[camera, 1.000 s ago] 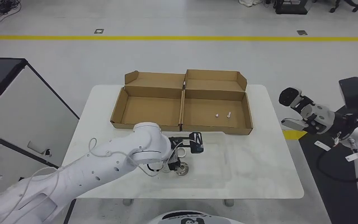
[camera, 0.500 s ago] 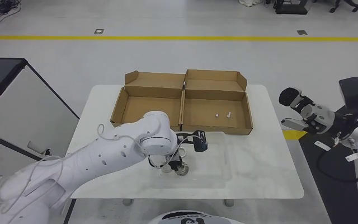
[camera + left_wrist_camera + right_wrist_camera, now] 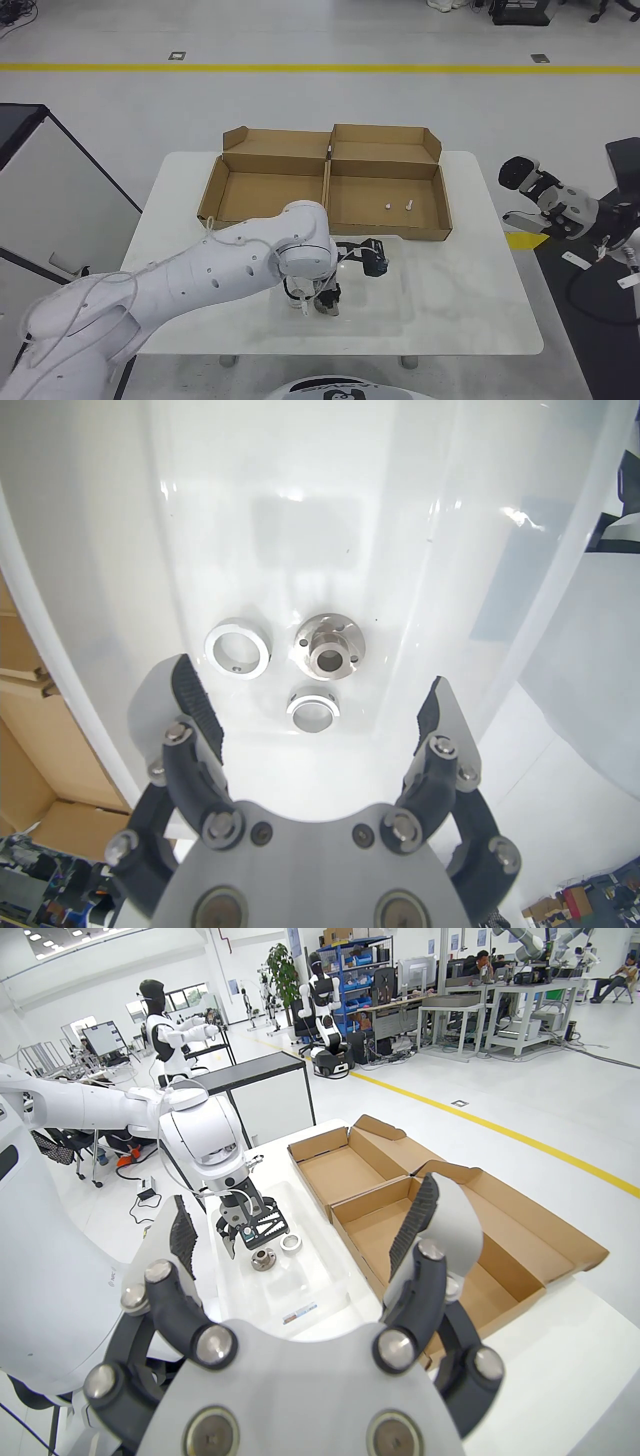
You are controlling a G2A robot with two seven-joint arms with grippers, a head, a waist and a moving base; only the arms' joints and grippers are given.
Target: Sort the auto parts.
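A: Top view first: any change over the last second?
B: Yes, a swing to the right by the left arm, with the wrist now farther along the white tray (image 3: 385,300). Hardly displaced, though, the left gripper (image 3: 324,297), hanging over the metal parts (image 3: 326,304) near the tray's left end.
A: Meaning for the sorting?
B: Probably a re-aiming of the claw ahead of a pick; nothing lifted yet. Two small parts (image 3: 398,206) already inside the right-hand cardboard box (image 3: 360,210), with the left-hand box (image 3: 268,195) touching it.
A: Left wrist view?
B: Jaws spread wide, holding nothing. Beyond the tips, on the tray floor: a large ring (image 3: 212,648), a flanged hub (image 3: 350,645) just beside it, and a small ring (image 3: 313,699) nearest the claw. All three close together, none touching.
A: Right wrist view?
B: Also wide open and empty, the right gripper (image 3: 304,1195), held well apart from the tray, off past the boxes. Shows the left claw poised just above the hub, a ring beside it. Seems to leave all three pieces to sort.
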